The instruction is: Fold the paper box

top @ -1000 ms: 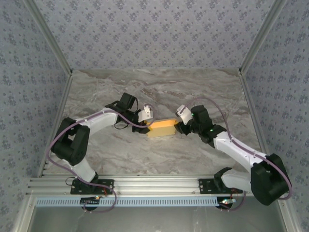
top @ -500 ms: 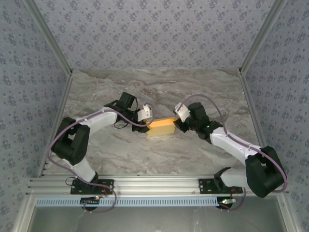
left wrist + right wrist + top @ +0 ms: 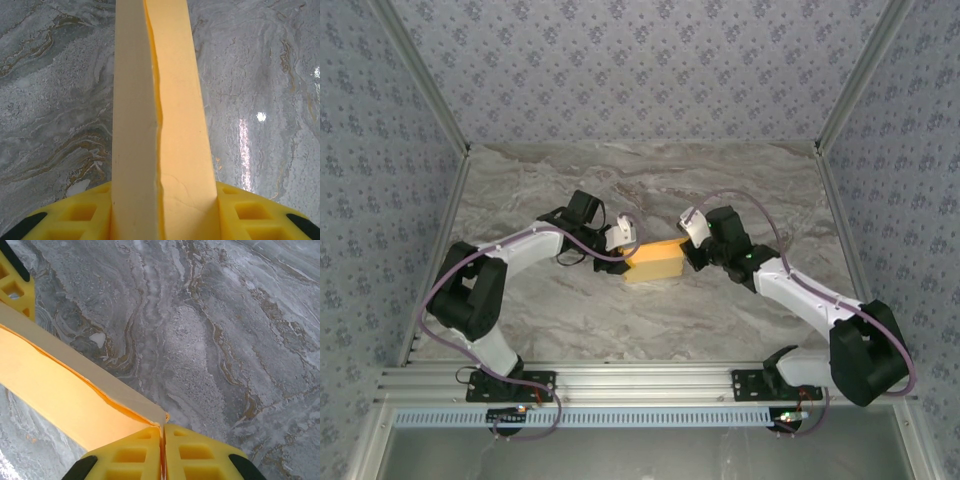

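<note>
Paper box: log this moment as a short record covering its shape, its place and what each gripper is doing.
shape: paper box, yellow-orange, folded into a small block
place: middle of the table, between the two arms
left gripper: shut on the box's left end
right gripper: shut at the box's right corner, seemingly pinching a thin edge
seam: one flap edge slightly open

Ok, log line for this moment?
paper box: held at both ends | left gripper: shut on it | right gripper: shut on its corner
</note>
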You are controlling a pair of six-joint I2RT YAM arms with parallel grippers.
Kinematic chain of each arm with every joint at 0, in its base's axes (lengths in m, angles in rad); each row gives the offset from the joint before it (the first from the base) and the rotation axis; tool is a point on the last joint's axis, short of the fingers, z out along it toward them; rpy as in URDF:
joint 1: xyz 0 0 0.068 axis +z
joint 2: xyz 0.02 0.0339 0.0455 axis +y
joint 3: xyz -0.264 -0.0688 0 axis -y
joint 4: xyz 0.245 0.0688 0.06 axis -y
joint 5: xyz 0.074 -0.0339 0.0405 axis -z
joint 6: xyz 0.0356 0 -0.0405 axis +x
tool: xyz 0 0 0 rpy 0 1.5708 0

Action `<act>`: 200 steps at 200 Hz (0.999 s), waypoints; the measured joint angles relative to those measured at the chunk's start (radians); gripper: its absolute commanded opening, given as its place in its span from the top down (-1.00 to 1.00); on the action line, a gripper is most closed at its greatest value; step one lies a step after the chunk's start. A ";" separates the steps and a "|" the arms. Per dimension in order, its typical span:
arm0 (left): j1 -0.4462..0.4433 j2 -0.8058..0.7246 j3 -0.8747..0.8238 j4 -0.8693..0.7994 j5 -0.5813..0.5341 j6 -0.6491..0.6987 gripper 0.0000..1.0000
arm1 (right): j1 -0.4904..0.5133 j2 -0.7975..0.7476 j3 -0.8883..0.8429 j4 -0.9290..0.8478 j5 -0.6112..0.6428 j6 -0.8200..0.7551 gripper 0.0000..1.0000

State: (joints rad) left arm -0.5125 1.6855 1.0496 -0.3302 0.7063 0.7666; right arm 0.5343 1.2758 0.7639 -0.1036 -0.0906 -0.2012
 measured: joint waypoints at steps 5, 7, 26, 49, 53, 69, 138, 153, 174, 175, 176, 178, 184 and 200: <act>0.000 0.000 0.000 0.000 0.000 -0.001 0.26 | 0.006 0.001 0.006 -0.010 0.011 0.011 0.81; 0.000 0.000 0.001 0.000 -0.001 -0.002 0.26 | 0.008 0.002 0.010 -0.015 0.018 0.017 0.81; -0.005 0.003 0.002 0.001 -0.001 -0.010 0.26 | 0.035 0.017 0.048 -0.071 0.081 0.086 0.81; -0.008 0.005 0.002 0.011 -0.005 -0.019 0.26 | 0.071 0.042 0.092 -0.126 0.166 0.185 0.81; -0.008 0.005 0.002 0.012 -0.006 -0.021 0.26 | 0.077 0.046 0.099 -0.135 0.179 0.203 0.82; -0.011 0.005 0.002 0.014 -0.011 -0.026 0.26 | 0.099 0.061 0.124 -0.167 0.226 0.270 0.82; -0.018 0.005 0.002 0.019 -0.019 -0.043 0.25 | 0.143 0.107 0.175 -0.219 0.329 0.487 0.82; -0.019 0.005 0.002 0.019 -0.020 -0.046 0.25 | 0.148 0.111 0.177 -0.219 0.338 0.517 0.82; -0.019 0.005 0.002 0.019 -0.023 -0.047 0.25 | 0.156 0.114 0.178 -0.219 0.351 0.546 0.82; -0.019 0.005 0.002 0.019 -0.023 -0.047 0.25 | 0.156 0.114 0.178 -0.219 0.351 0.547 0.82; -0.019 0.005 0.002 0.019 -0.023 -0.047 0.25 | 0.156 0.114 0.178 -0.219 0.352 0.547 0.83; -0.019 0.005 0.002 0.019 -0.023 -0.047 0.25 | 0.156 0.114 0.178 -0.219 0.353 0.550 0.82; -0.019 0.005 0.002 0.019 -0.023 -0.047 0.25 | 0.158 0.115 0.178 -0.219 0.357 0.555 0.82; -0.019 0.005 0.002 0.019 -0.023 -0.047 0.25 | 0.161 0.115 0.178 -0.219 0.364 0.564 0.83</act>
State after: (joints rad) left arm -0.5312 1.6909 1.0515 -0.3111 0.6834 0.7200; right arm 0.6949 1.3907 0.9417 -0.3229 0.2733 0.3630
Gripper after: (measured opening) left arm 0.398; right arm 0.088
